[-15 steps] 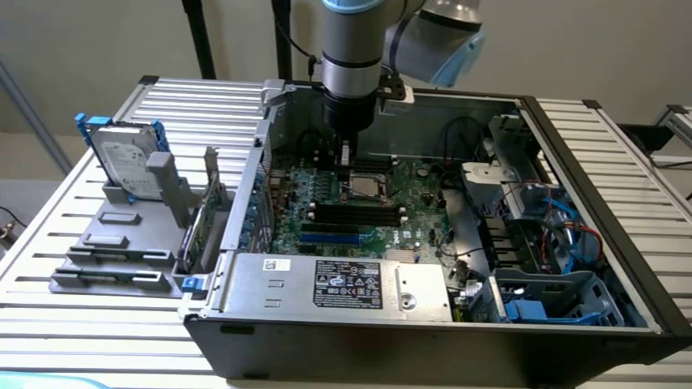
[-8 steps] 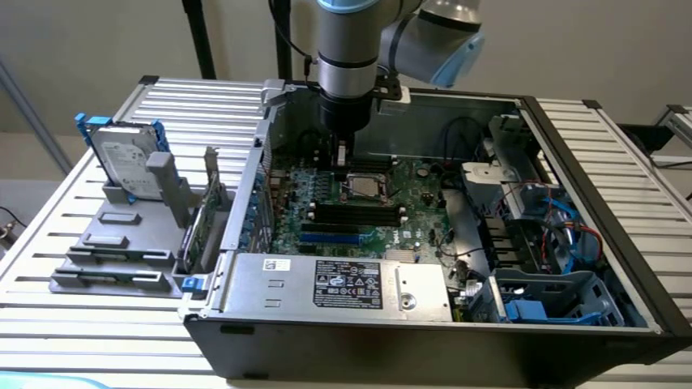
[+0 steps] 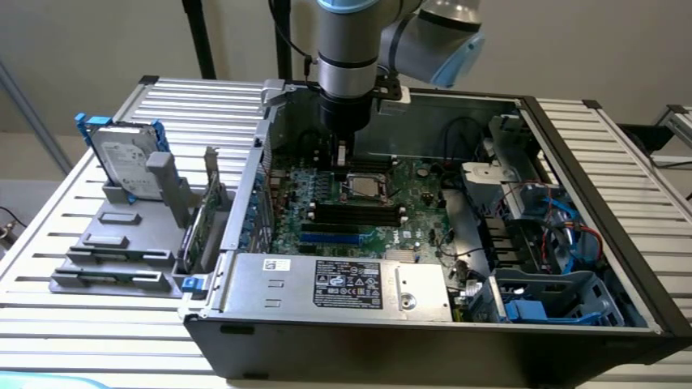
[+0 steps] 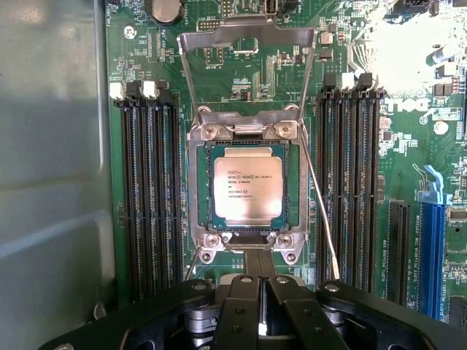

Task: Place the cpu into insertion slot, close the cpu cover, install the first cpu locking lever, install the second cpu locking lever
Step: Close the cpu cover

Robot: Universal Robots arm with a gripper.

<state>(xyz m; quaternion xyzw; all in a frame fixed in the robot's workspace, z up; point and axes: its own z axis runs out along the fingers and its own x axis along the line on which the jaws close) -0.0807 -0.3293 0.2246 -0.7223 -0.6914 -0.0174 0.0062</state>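
Silvery-tan, the chip [image 4: 248, 188] lies flat in the square black socket [image 4: 195, 182], printed face up, with a green border showing all round it. The socket sits on the green board [image 3: 416, 194], toward the far side of the open computer case [image 3: 433, 348]. Long black memory slots [image 4: 149, 189] flank it on both sides. The metal cover [image 4: 219, 33] looks tipped up off the socket rather than down over the chip. A thin wire lever [image 4: 321, 211] slants loose just beside the socket. The gripper [image 4: 259, 292] hangs close over the socket's edge, reaching straight down into the case [image 3: 343, 166]. Its jaws are pressed together, and nothing can be seen held between them.
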